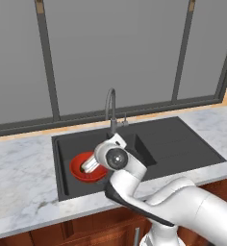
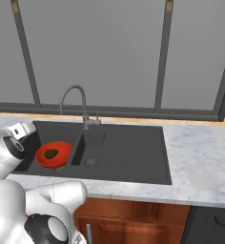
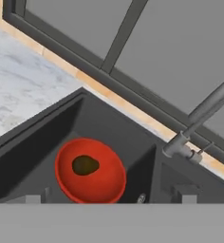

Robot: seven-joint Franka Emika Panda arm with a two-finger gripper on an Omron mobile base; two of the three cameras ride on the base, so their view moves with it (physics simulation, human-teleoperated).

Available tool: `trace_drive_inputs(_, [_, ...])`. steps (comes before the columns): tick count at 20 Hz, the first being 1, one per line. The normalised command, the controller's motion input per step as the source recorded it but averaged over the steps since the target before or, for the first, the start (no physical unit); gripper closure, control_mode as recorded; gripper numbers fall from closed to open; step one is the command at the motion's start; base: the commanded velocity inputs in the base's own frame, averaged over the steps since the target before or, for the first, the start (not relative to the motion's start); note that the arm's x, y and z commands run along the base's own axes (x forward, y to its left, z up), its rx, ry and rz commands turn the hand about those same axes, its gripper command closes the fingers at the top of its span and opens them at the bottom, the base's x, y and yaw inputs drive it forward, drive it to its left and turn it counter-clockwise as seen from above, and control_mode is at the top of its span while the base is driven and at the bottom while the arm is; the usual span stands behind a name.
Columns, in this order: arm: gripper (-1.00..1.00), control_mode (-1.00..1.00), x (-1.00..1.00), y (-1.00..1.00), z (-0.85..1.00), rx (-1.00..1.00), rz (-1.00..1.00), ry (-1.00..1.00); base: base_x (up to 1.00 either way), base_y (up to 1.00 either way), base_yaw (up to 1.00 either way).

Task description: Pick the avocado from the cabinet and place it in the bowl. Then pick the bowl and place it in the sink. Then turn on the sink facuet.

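Avocado (image 3: 85, 165) lying in the red bowl (image 3: 107, 187), bowl resting in the left basin of the sink (image 2: 128, 157): both placements done. Left to do: turning on the sink facuet (image 2: 76, 102), standing at the far rim between the basins, no water running. Arm bent low over the near tabletop (image 1: 19, 192) edge, tool (image 1: 89, 166) hovering above the bowl, jaws spread wide, gripping nothing.

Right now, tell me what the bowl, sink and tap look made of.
Bowl: glossy red, likely glazed ceramic or plastic; smooth sheen.
Sink: matte, near-black, maybe composite stone; no shine.
Tap: grey metal, dull brushed look.
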Motion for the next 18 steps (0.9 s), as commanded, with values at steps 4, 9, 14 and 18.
trace_drive_inputs(4, [-1.0,-1.0,-0.27,-0.03,0.23,0.05,-0.04,0.05,0.0,0.0,0.0])
trace_drive_inputs(9, [-1.0,-1.0,-0.36,-0.37,1.0,0.41,-0.2,0.1,0.0,0.0,0.0])
trace_drive_inputs(14, [-1.0,-1.0,-0.27,-0.62,0.83,0.47,-0.26,0.18,0.0,0.0,0.0])
trace_drive_inputs(18, [-1.0,-1.0,-0.15,-0.87,0.22,0.55,-0.33,0.15,0.0,0.0,0.0])
